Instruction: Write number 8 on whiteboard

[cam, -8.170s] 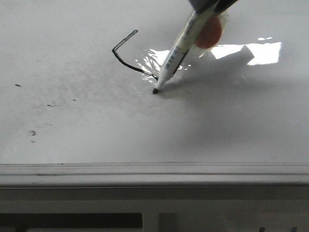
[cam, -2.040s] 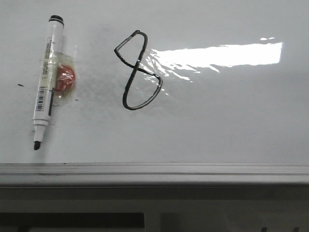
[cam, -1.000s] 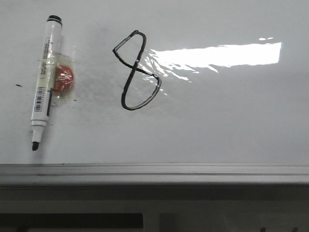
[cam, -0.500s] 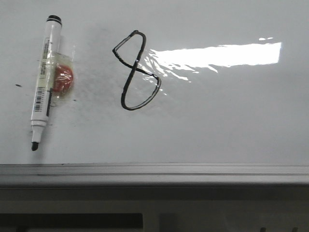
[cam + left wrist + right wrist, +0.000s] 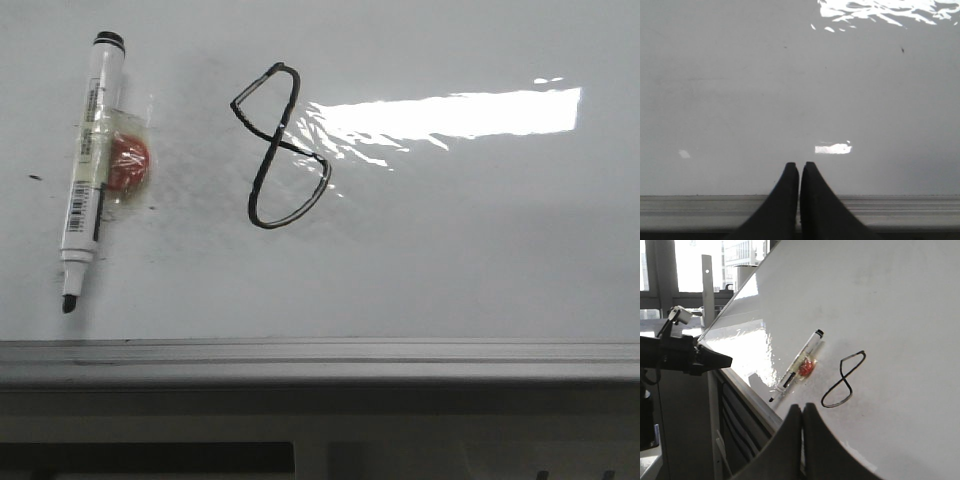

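Observation:
The number 8 [image 5: 280, 148] is drawn in thin black line on the whiteboard [image 5: 450, 250], left of a bright glare patch; it also shows in the right wrist view [image 5: 844, 380]. A white marker [image 5: 88, 168] with a black cap and a red-orange blob taped to it lies on the board at the far left, tip toward the front edge; it shows in the right wrist view too [image 5: 796, 371]. My left gripper [image 5: 799, 166] is shut and empty over the board's front edge. My right gripper [image 5: 802, 407] is shut and empty, away from the marker. Neither gripper shows in the front view.
The board's pale grey frame [image 5: 320, 358] runs along the front. Small black ink specks [image 5: 36, 178] sit at the far left. In the right wrist view the other arm [image 5: 685, 359] shows beside the board, with windows behind.
Earlier a gripper held the marker and the figure was partly drawn. Now the 8 is whole and the marker lies on the board. Over the last second the view shifts very slightly.

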Motion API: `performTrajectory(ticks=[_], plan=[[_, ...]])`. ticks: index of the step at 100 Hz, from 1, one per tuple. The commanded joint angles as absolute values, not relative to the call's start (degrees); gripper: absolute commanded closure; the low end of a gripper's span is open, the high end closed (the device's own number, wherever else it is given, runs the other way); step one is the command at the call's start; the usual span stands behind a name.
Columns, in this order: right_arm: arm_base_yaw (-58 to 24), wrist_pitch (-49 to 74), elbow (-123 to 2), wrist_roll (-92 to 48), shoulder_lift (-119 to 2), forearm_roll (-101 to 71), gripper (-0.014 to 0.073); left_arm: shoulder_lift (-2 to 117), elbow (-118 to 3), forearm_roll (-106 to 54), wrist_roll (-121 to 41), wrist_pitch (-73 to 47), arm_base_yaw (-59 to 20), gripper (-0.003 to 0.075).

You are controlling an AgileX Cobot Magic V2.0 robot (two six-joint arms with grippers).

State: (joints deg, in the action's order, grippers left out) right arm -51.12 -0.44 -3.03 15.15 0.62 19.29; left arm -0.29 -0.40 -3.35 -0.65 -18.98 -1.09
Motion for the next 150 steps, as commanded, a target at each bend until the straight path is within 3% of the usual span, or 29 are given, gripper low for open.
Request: performTrajectory(ticks=[1, 45, 59, 88, 150], plan=[[-45.91, -8.93, -2.39, 13.42, -0.72, 15.18, 0.0657, -1.93, 1.89, -3.57, -0.44, -16.55, -1.02, 0.0741], [-2.01, -4.97, 1.37, 13.42, -0.72, 7.21, 0.0657, -1.93, 1.89, -3.57, -0.44, -16.55, -1.02, 0.0741], [7.45, 1.77, 1.37, 11.86, -0.61, 6.45, 0.0657, -1.93, 1.89, -3.57, -0.44, -16.55, -1.02, 0.0741], [9.38, 14.92, 1.37, 7.27, 1.86, 6.65, 0.0657, -1.83, 1.89, -3.71, -0.44, -16.33, -1.02, 0.0741], [9.38, 16.75, 1.37, 5.35, 1.86, 6.65, 0.0657, -1.83, 1.89, -3.71, -0.44, -16.33, -1.02, 0.0741]])
